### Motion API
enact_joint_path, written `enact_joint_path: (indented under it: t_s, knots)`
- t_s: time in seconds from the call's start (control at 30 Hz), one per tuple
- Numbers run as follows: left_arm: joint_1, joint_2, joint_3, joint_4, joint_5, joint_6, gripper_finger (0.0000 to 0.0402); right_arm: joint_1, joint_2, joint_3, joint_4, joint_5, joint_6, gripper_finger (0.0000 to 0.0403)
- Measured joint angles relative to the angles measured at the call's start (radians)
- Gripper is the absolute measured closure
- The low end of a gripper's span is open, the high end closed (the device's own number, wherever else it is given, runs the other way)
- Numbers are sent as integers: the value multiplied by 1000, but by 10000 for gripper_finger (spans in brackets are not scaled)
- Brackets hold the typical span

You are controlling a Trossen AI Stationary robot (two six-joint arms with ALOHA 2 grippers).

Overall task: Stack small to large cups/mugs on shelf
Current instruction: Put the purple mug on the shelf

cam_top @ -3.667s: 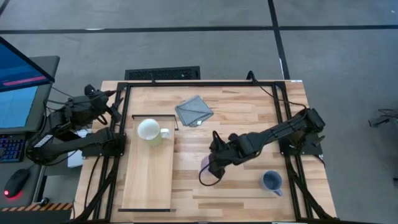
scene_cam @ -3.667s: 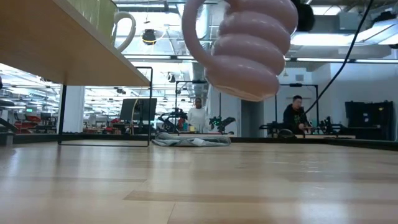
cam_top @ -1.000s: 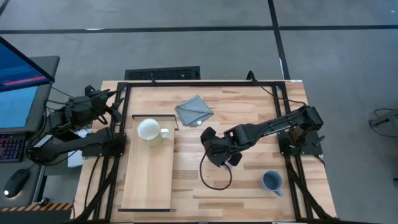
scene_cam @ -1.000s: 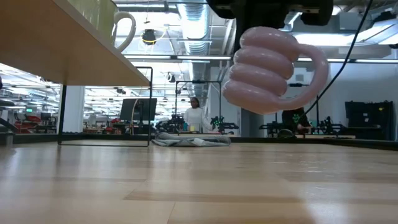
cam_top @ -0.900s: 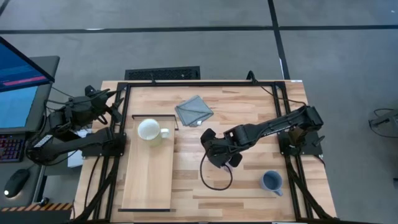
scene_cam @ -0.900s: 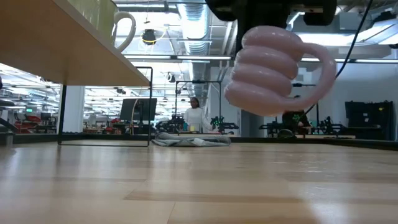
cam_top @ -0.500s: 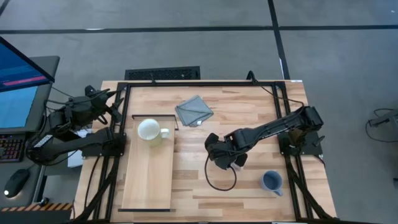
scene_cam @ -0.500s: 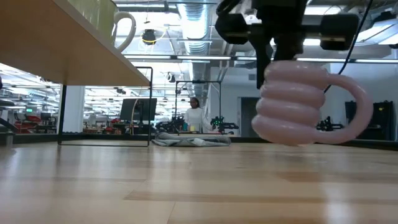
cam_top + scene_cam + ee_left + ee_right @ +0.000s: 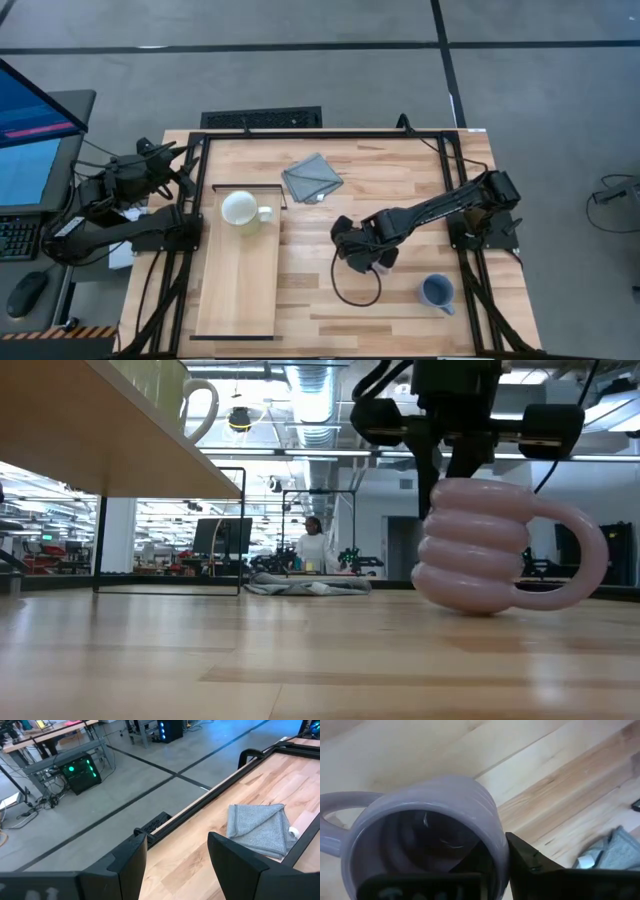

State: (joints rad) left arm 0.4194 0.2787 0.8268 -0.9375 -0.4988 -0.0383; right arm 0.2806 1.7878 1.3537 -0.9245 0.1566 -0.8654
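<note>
In low view, purple mug (image 9: 480, 550) meets tabletop (image 9: 250, 660); overhead hides it.

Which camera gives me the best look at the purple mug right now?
The low view: the purple mug shows whole, ribbed side and handle, sitting on the tabletop under the right gripper, which pinches its rim. The right wrist view shows its opening and handle; in the high view the arm hides it; the left wrist view misses it.

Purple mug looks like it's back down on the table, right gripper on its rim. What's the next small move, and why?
Probably open the right gripper and lift clear. In the low view the purple mug sits upright on the table, not on the shelf where the white mug stands. The gripper pinches the rim opposite the handle; a fresh hold may suit the carry better. The left gripper waits open, far left.
</note>
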Motion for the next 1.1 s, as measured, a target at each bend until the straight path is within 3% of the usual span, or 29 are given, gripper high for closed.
enact_joint_path:
  t_s: [0.2, 0.43, 1.1]
  knots:
    - [0, 0, 0, 0, 0, 0, 199, -1, 0, 0, 36, 0, 4, 347]
    - [0, 0, 0, 0, 0, 0, 199, -3, 0, -1, 95, 1, 156, 346]
    - [0, 0, 0, 0, 4, 0, 199, -2, 1, -1, 110, 1, 106, 337]
